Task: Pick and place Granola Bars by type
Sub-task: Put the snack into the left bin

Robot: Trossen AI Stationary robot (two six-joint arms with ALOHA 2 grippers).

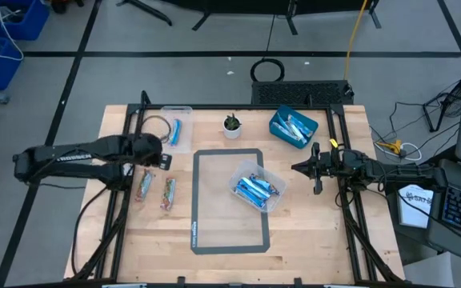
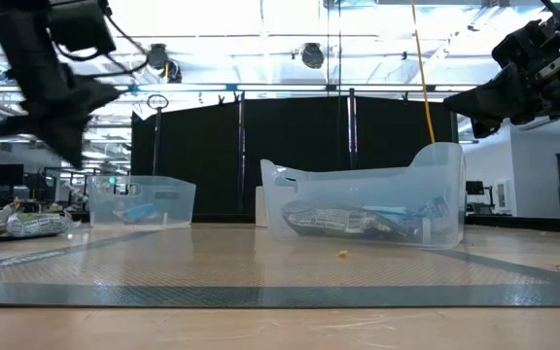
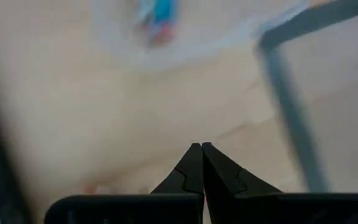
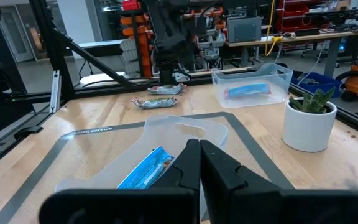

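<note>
- The left gripper (image 1: pixel 165 160) is held over bare wood, between the small clear tub (image 1: pixel 177 128) and two brownish-pink bars (image 1: pixel 157 190); its fingers (image 3: pixel 191 168) are pressed together, empty.
- The right gripper (image 1: pixel 298 167) is extended level toward the central clear tub (image 1: pixel 257 190), clenched on nothing.
- Blue Granola Bars (image 1: pixel 256 190) are piled in that tub, one (image 1: pixel 175 130) lies in the small tub, others fill the blue bin (image 1: pixel 293 128).

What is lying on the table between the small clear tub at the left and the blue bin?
In the high view, only the potted plant stands between the small tub and the blue bin.
</note>
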